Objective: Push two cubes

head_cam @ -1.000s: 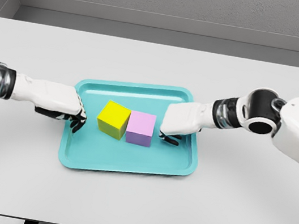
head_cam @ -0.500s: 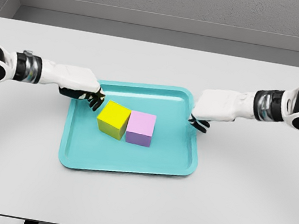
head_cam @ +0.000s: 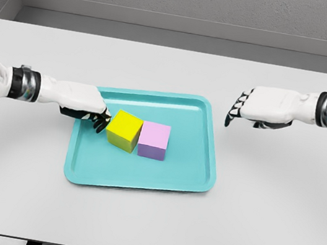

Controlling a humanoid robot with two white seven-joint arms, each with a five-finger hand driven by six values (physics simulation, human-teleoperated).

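left robot hand (head_cam: 84, 108) loosely curled, holding nothing, fingertips touching yellow cube (head_cam: 124, 130) | pink cube (head_cam: 153, 140) adjoining it in teal tray (head_cam: 141, 181) | right robot hand (head_cam: 260, 108) hovering spread, empty, over surface (head_cam: 275, 204) | no writing legible

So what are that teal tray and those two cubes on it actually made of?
It's a simulator render, so only looks. The teal tray reads as smooth moulded plastic: rounded corners, raised rim, uniform colour with a soft sheen. The yellow cube and pink cube look like matte painted wood or solid plastic, with flat even faces, crisp edges and no grain; which one can't be told.
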